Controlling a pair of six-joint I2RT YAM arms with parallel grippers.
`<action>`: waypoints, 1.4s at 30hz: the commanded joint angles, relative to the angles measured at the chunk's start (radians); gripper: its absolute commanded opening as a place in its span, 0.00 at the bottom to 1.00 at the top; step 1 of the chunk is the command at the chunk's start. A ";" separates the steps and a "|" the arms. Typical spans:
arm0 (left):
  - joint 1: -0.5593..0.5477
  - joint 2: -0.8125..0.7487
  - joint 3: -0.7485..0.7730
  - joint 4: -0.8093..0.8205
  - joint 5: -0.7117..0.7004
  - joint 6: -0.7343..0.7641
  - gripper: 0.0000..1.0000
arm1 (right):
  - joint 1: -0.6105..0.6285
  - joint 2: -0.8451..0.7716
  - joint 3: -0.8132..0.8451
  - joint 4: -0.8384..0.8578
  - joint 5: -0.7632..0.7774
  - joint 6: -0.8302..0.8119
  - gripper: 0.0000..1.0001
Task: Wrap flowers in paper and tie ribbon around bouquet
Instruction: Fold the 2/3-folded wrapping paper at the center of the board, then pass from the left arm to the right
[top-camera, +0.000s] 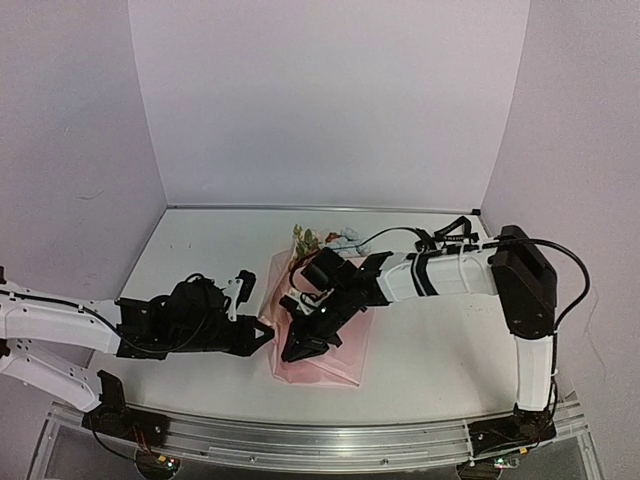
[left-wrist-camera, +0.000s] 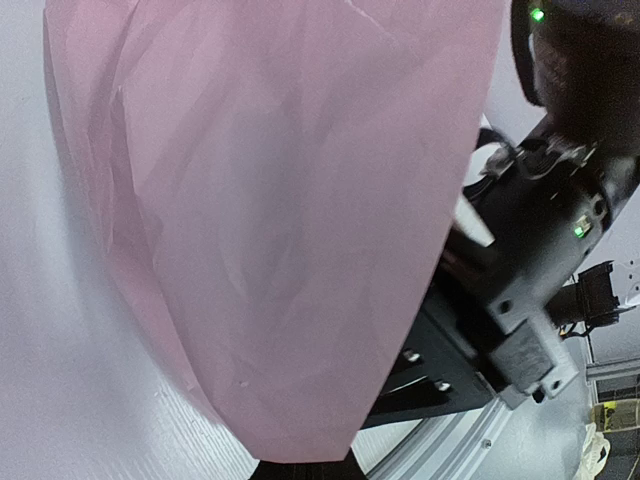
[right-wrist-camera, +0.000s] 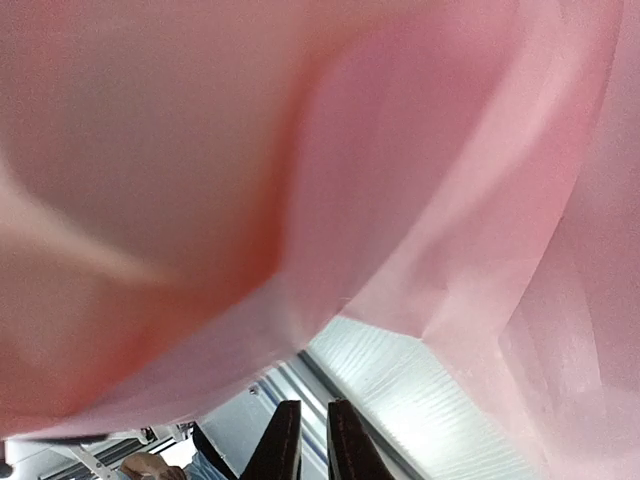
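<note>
Left gripper (top-camera: 260, 337): pressed together on left edge of paper (top-camera: 345, 365), prob. lifting that flap to fold it over. Right gripper (top-camera: 300, 349): just right of it, low on paper's middle, fingers nearly together w/ nothing seen between, apparently steadying sheet. Flowers (top-camera: 325, 240): heads past paper's far end, beside right wrist; stems hidden.

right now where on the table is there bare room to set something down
Two bare patches: the far-left table, between the back wall and the left arm, and the near-right stretch between the paper and the right arm. The middle is crowded: both arms meet over the paper, with the flowers just behind.
</note>
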 joint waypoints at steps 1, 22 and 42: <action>-0.003 0.041 0.070 0.049 0.035 0.059 0.01 | -0.034 -0.164 -0.079 0.025 -0.015 -0.025 0.10; -0.003 0.528 0.455 -0.088 0.275 0.224 0.03 | -0.193 -0.643 -0.613 0.014 0.620 0.132 0.38; -0.003 0.558 0.493 -0.107 0.293 0.242 0.03 | -0.261 -0.429 -0.513 0.298 0.604 0.324 0.69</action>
